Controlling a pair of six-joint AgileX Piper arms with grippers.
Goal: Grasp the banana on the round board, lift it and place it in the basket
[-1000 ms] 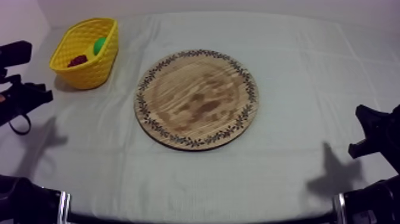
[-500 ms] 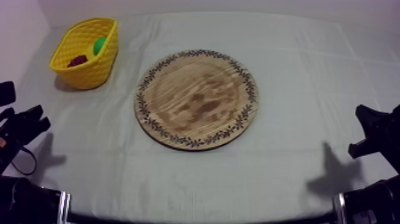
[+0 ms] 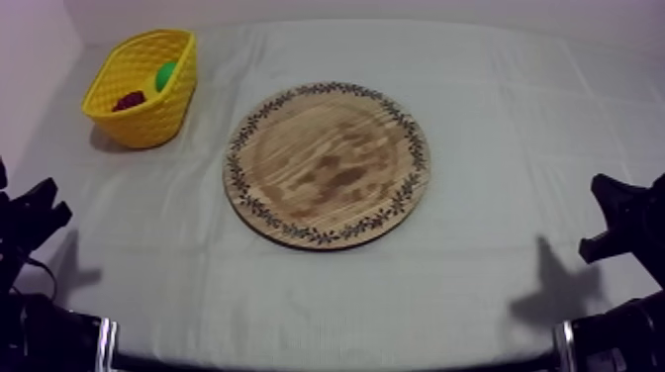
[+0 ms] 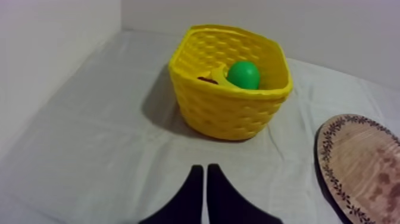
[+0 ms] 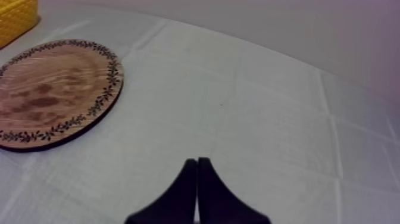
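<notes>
The yellow basket [image 4: 229, 110] stands at the desk's [image 3: 495, 119] far left corner. In it lie the banana [image 4: 218, 75], just beside a green fruit [image 4: 243, 75], and a small red fruit [image 3: 129, 100]. The round wooden board [image 3: 327, 163] lies mid-desk. The left claw [image 4: 200, 169] hangs low facing the basket, fingers together on nothing. The right claw [image 5: 197, 161] is likewise pressed together, at the desk's right side.

Top slants down; wrists low, share board [image 3: 327, 163].
</notes>
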